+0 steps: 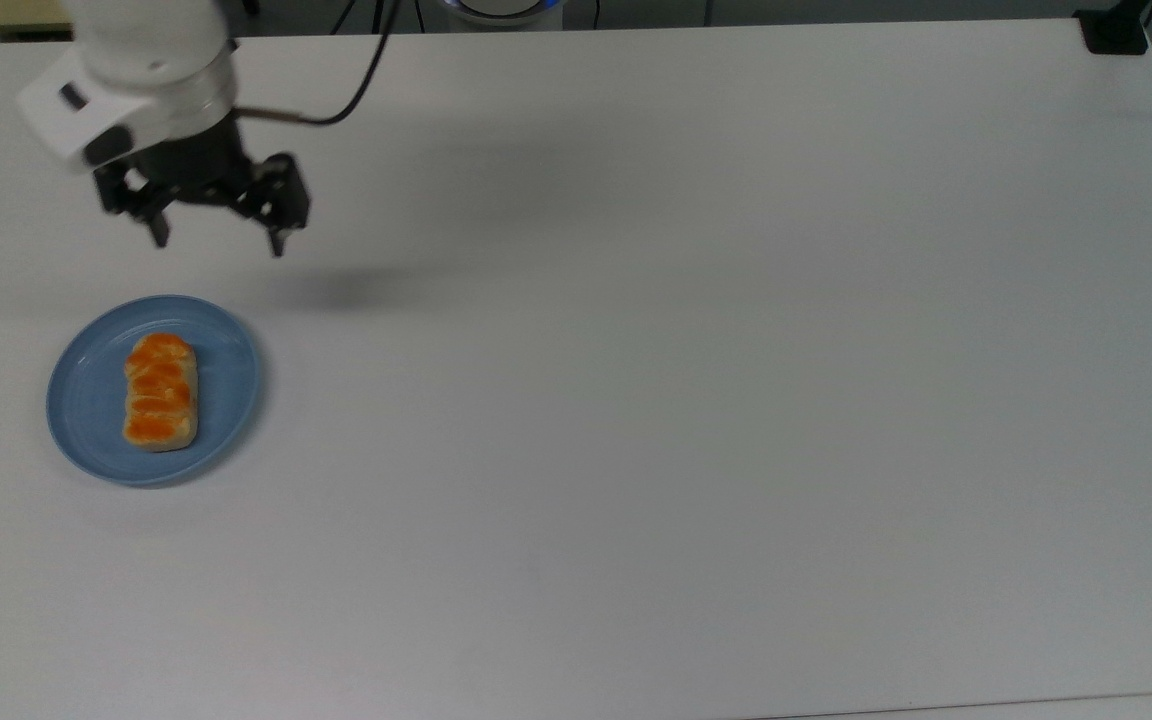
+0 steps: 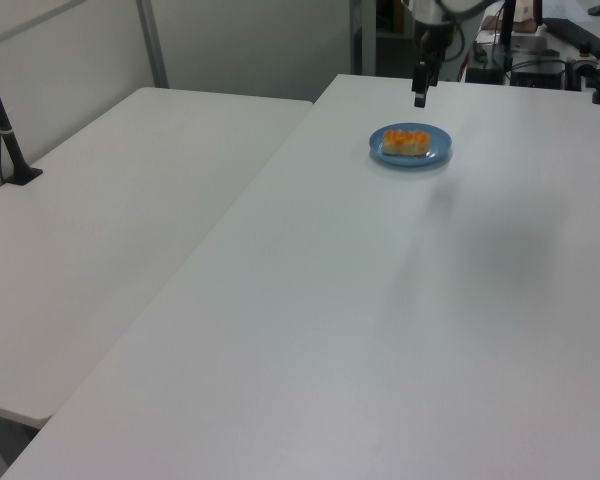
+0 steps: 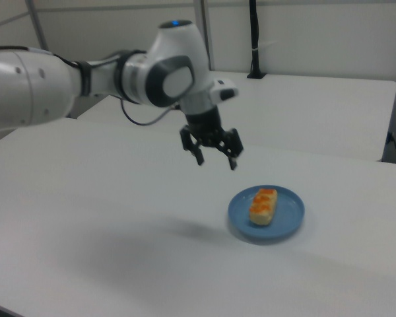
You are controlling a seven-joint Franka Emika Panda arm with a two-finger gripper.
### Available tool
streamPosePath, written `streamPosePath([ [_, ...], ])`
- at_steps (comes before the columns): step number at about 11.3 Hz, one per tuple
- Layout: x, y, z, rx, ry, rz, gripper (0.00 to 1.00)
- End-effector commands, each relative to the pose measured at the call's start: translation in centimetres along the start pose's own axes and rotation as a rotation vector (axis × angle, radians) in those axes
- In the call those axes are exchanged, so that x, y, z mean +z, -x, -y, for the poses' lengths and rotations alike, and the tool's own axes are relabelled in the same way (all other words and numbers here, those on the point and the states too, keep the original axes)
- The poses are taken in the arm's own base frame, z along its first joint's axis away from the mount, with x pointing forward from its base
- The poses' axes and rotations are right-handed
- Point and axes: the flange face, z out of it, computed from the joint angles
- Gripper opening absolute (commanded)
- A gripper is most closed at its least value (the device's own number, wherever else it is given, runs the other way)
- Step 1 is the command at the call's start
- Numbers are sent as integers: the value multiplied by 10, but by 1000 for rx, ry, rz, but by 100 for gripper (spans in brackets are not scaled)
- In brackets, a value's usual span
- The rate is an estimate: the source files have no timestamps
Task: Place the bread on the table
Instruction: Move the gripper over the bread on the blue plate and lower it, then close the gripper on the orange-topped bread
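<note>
The bread [image 1: 161, 391], a small loaf with an orange lumpy top, lies on a round blue plate [image 1: 226, 400] at the top view's left. It also sits on the plate [image 3: 287, 218] in the right view, as bread [image 3: 263, 205], and in the left view as bread [image 2: 407, 142]. My gripper [image 1: 219, 243] hangs open and empty above the white table [image 1: 636, 400], beyond the plate and clear of it. In the right view the gripper [image 3: 216, 161] is up and to the left of the plate. In the left view the gripper [image 2: 419, 98] is just behind the plate.
A second white table [image 2: 110, 220] adjoins on the left view's left, with a black post [image 2: 5, 130] clamped to it. A black clamp [image 1: 1116, 30] sits at the top view's far right corner. Wide bare tabletop spreads to the top view's right of the plate.
</note>
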Motion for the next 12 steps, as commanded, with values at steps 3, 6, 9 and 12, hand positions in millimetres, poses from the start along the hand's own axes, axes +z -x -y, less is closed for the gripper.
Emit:
streamPosePath([
  [3,95,-25,-45,-11,42,-73,100],
  [6,137,-28,-64,8,64,-130,100],
  [9,160,-29,-72,1,69,-133,100],
  [12,172,-34,-64,5,64,-157,64],
])
